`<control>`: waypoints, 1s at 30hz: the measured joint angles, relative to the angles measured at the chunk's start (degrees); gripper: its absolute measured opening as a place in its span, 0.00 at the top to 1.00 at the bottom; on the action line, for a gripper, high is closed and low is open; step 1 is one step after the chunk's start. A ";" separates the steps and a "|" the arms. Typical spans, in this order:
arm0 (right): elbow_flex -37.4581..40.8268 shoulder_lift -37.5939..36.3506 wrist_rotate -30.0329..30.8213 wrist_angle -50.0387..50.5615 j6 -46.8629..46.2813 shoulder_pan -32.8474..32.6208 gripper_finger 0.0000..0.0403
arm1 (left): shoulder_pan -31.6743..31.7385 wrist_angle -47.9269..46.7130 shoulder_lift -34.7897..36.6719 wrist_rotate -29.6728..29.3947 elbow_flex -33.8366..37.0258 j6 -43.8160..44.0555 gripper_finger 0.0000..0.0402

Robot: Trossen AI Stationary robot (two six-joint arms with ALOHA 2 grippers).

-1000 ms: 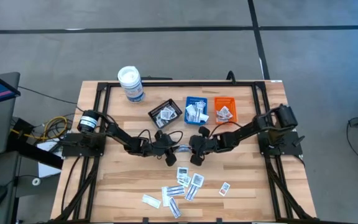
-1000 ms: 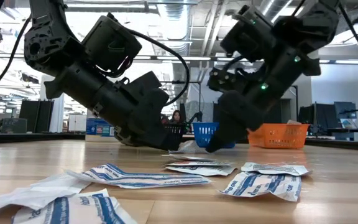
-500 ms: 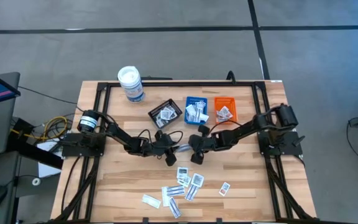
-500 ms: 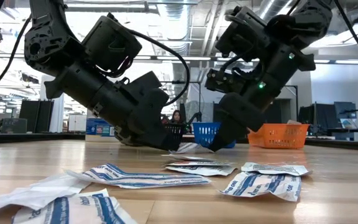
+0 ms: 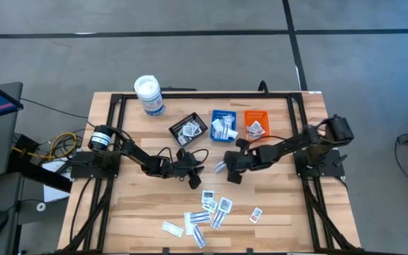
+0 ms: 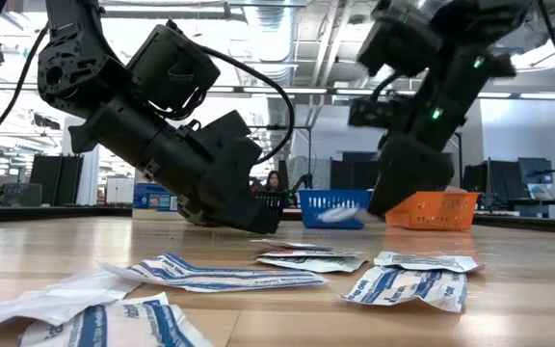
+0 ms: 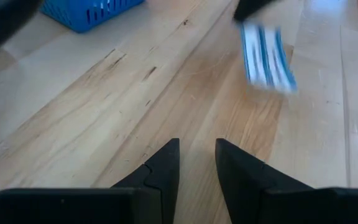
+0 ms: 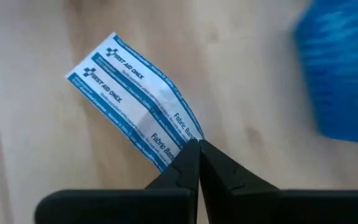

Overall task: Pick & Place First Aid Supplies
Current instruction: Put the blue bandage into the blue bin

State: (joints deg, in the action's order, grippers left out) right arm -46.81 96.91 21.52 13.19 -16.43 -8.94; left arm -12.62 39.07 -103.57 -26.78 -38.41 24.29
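Observation:
My right gripper (image 8: 197, 144) is shut on a white first aid packet with blue print (image 8: 135, 102), which hangs above the wood near the table's middle (image 5: 219, 167). My left gripper (image 7: 197, 158) stands open just left of it (image 5: 201, 168), low over the table, with nothing between its fingers; the left wrist view shows the packet (image 7: 266, 56) ahead of it. Several more packets (image 5: 207, 212) lie flat near the table's front edge. My right gripper pinches one short end of the packet (image 8: 180, 148) between its two fingertips. The fingers slant down from the table's right side to the packet's near end. The packet sticks out beyond the fingertips toward my left gripper, lifted clear of the table.
Behind the grippers stand a black tray (image 5: 188, 129), a blue tray (image 5: 223, 125) and an orange tray (image 5: 256, 124), each holding packets. A white round canister (image 5: 149, 95) stands at the far left. Bare wood lies to the right of the loose packets.
My right gripper has shut on the packet that lay between the two grippers. It has then risen and drawn back toward the table's right edge, tipping steeper. The packet has come up off the table with it.

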 joint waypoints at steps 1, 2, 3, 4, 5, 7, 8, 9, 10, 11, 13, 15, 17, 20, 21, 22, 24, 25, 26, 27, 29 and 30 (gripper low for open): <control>-0.07 -1.26 2.39 2.00 -0.19 -0.39 1.00 | 0.02 -0.01 0.00 0.02 0.00 0.01 0.74; -0.08 -2.33 5.25 3.94 -0.84 -0.86 1.00 | 0.02 0.00 0.00 0.02 0.00 0.01 0.74; -0.11 -3.11 8.28 5.69 -1.84 -1.31 1.00 | 0.02 0.00 0.00 0.02 0.00 0.01 0.74; -0.09 -3.91 11.05 7.38 -2.85 -1.68 1.00 | 0.01 0.00 0.00 0.02 0.00 0.00 0.74; -0.08 -4.83 13.59 8.60 -3.53 -1.97 1.00 | 0.01 0.00 0.00 0.02 0.00 0.01 0.74; -0.14 -6.72 17.83 9.83 -4.02 -2.38 1.00 | 0.00 0.00 0.00 0.02 0.00 0.02 0.74; -0.15 -7.41 19.75 10.00 -4.02 -2.54 1.00 | 0.02 0.00 0.00 0.02 0.00 0.02 0.74; -0.15 -8.03 21.67 10.04 -4.02 -2.66 1.00 | 0.02 0.02 0.00 0.02 0.00 0.02 0.74; -0.15 -8.67 23.80 9.93 -4.01 -2.59 1.00 | 0.02 0.02 0.00 0.02 0.00 0.02 0.74; -0.15 -9.30 26.03 9.62 -3.91 -2.30 1.00 | 0.02 0.06 0.00 0.02 0.02 0.02 0.74; -0.25 -10.03 29.40 8.79 -2.37 -1.21 1.00 | 0.02 0.29 0.00 0.03 0.04 0.02 0.74; -0.27 -9.98 30.20 8.04 0.16 0.97 1.00 | 0.02 0.41 -0.02 0.04 0.04 0.17 0.74; -0.28 -9.53 29.68 6.54 2.23 3.66 1.00 | 0.02 0.57 -0.03 0.06 0.07 0.21 0.74; -0.24 -7.65 27.08 3.87 4.66 8.03 1.00 | 0.04 0.82 -0.07 0.26 0.07 0.22 0.74; -0.25 -6.97 25.43 2.26 6.20 9.42 1.00 | 0.04 0.83 -0.07 0.28 0.07 0.22 0.74; -0.31 -6.39 23.17 0.82 7.85 10.74 1.00 | 0.04 0.88 -0.07 0.28 0.07 0.22 0.74; -0.30 -5.26 17.94 -0.83 11.18 12.95 0.99 | 0.04 0.92 -0.07 0.28 0.07 0.22 0.74; -0.30 -4.67 15.49 -2.06 12.73 13.86 0.99 | 0.04 0.94 -0.07 0.26 0.07 0.22 0.74; -0.30 -4.36 13.70 -2.62 13.94 14.57 0.98 | 0.04 1.05 -0.07 0.27 0.07 0.22 0.74; -0.30 -4.12 13.10 -3.25 14.72 15.11 0.96 | 0.04 1.07 -0.07 0.28 0.07 0.22 0.74; -0.63 -3.79 13.25 -3.64 15.10 15.71 0.93 | 0.02 1.12 -0.07 0.28 0.07 0.22 0.74; -0.71 -3.79 13.26 -3.37 15.09 16.02 0.92 | 0.02 1.12 -0.07 0.28 0.07 0.22 0.74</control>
State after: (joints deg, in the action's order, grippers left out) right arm -47.52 93.12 34.79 9.82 -1.34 7.08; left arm -12.60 40.18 -103.63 -26.50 -38.35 24.51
